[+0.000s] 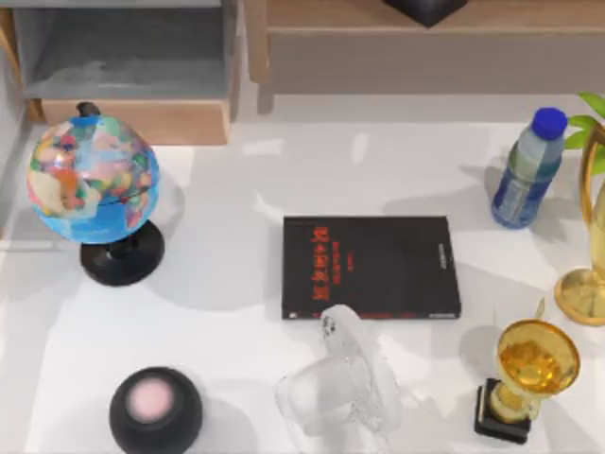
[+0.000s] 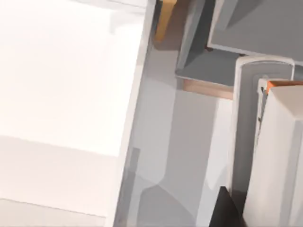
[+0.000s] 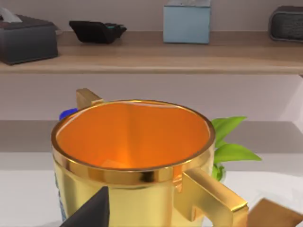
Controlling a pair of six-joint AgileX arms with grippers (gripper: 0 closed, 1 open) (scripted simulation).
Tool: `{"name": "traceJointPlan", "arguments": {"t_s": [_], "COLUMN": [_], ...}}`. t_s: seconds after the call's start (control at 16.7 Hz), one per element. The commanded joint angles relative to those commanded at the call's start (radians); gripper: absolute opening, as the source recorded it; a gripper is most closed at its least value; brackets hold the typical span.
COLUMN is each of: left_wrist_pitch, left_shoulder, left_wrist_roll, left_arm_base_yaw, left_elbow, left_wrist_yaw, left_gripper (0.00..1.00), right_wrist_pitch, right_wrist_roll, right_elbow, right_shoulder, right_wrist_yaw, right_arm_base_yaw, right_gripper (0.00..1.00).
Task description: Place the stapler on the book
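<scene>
Item, the book [image 1: 371,267]: flat, black, red lettering on the cover, lying at the middle of the white table [image 1: 227,284] in the top view. Item, a small narrow white piece at the book's near edge, the top of a rounded translucent white object [image 1: 340,388] that overlaps that edge; whether it touches the cover cannot be told. In the left wrist view a long white body with an orange tip, taken for the stapler [image 2: 277,156], stands close to the camera, a dark part of the left gripper [image 2: 226,210] beside it; apart or together cannot be told. Item, the right gripper [image 3: 92,212]: a dark wedge before a gold cup [image 3: 132,156] with an orange inside; its state likewise cannot be told. Other items, top view: globe [image 1: 92,180] on a black stand, far left; black round object [image 1: 154,409] with a pink top, near left; blue-capped water bottle [image 1: 523,175], far right; gold trophy [image 1: 534,364] on a black base, near right; green leaves [image 1: 591,118] at the right edge.
</scene>
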Motion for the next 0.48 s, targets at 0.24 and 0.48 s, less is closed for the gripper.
{"name": "traceJointPlan", "arguments": {"t_s": [0.24,0.48], "left_wrist_pitch": [0.011,0.035], "left_shoulder": [-0.016,0.045], "left_wrist_roll": [-0.202,-0.386], "left_arm_base_yaw": [-0.236,-0.476], "left_elbow": [-0.026,-0.073], "left_wrist_yaw": [-0.016,-0.033], "left_gripper": [0.0,0.0], "right_wrist_pitch": [0.0,0.0], "right_wrist_roll": [0.0,0.0], "right_elbow": [0.0,0.0], "right_shoulder": [0.0,0.0], "right_wrist_yaw": [0.0,0.0], "right_arm_base_yaw": [0.0,0.0], "right_gripper": [1.0,1.0]}}
